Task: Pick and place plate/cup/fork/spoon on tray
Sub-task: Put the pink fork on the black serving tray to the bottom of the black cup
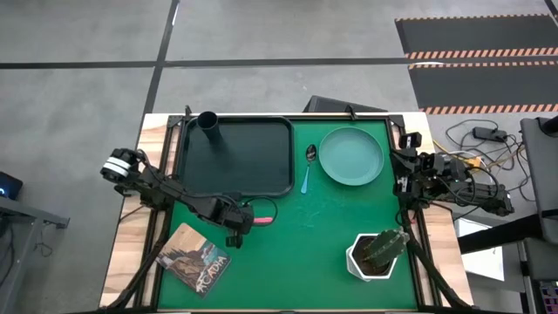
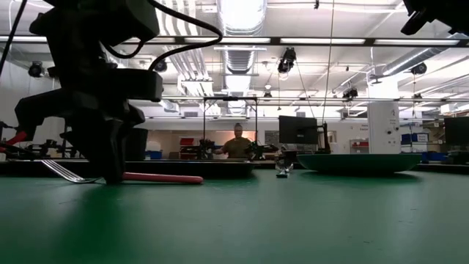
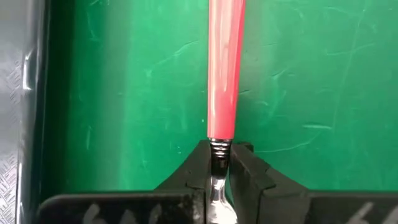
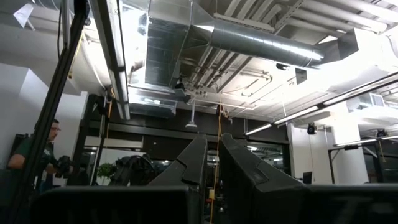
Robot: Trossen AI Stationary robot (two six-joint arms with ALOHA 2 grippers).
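Left gripper (image 3: 217, 163) down on the fork (image 3: 222, 74), jaws pinched tight on its metal neck!

The fork lies flat on the green tabletop (image 1: 296, 253) just in front of the tray (image 1: 240, 157), glossy pink-red handle (image 1: 264, 218) sticking out past the jaws, silver tines (image 2: 62, 171) showing on the other side in the low view. The cup (image 1: 207, 121), small and black, already stands in the tray's far left corner. The blue-handled spoon (image 1: 308, 167) lies between the tray and the teal-green plate (image 1: 350, 156), both on the mat. The right gripper (image 1: 403, 172) waits at the tabletop's right edge, jaws nearly shut and empty, pointing up at ceiling ducts. Near me sit a potted cactus (image 1: 378, 253) and a picture card (image 1: 194, 259). Across the room, a person (image 2: 237, 143) sits at a bench.
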